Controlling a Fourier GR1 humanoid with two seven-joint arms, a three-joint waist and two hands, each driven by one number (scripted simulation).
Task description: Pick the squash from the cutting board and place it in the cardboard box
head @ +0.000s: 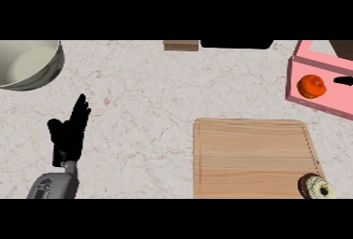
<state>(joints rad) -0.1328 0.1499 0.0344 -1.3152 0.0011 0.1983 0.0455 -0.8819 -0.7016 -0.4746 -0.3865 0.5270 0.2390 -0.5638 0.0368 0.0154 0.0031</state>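
Grey and pale inside, a large bowl sits at the counter's far left; below it the left hand rests open, fingers straight and pointing up. Further right the wooden cutting board lies bare, with a ringed pastry overlapping its near right corner. Furthest right, the orange squash already sits inside the pink box, with only a dark tip, perhaps the right hand's, showing beside it. It looks small, firm and smooth-skinned, probably light; grasping across its rounded middle would suit.

Wood-grain cutting board, marbled counter
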